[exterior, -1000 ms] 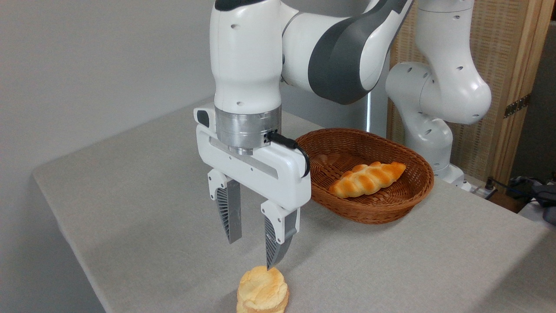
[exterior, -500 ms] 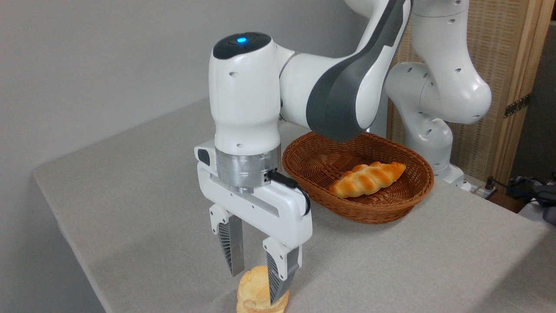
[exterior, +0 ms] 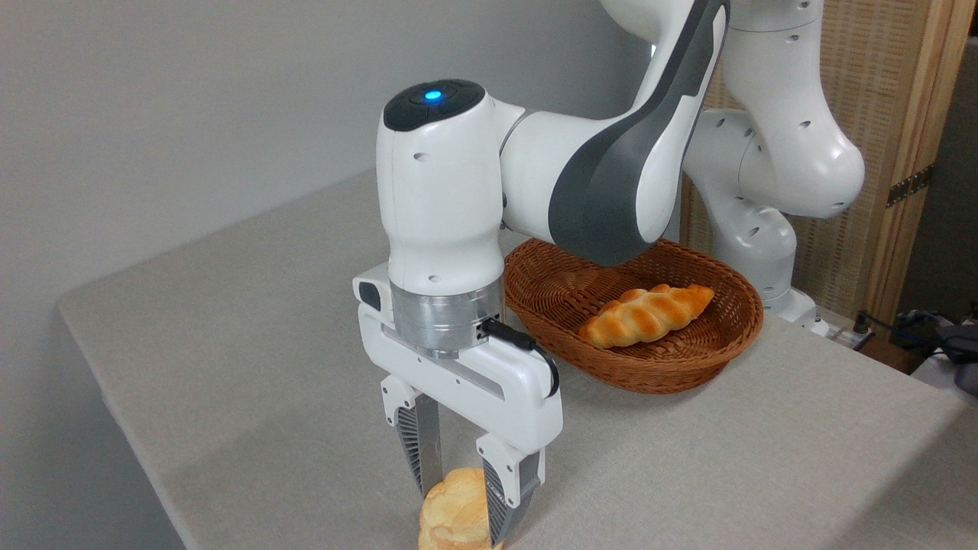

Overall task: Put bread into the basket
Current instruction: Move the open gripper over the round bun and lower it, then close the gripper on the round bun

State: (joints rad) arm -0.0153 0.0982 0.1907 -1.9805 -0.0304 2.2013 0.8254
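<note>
The bread (exterior: 449, 513), a small pale yellow bun, lies on the grey table (exterior: 229, 344) at the bottom edge of the picture, its lower part cut off. My gripper (exterior: 467, 516) has come down over it and stands open, one finger on each side of the bun; the right finger (exterior: 504, 500) covers part of it. Whether the pads touch the bun I cannot tell. The oval brown wicker basket (exterior: 672, 374) sits behind and to the right, partly hidden by my arm.
A long golden braided loaf (exterior: 646, 313) lies inside the basket. The robot base (exterior: 752, 237) stands behind the basket, with a wooden screen (exterior: 901, 137) at the back right. The table's left edge runs well to the left of the bun.
My gripper has dropped straight down from above the bun until its fingers straddle it. The finger gap looks unchanged, and the bun and basket have not moved.
</note>
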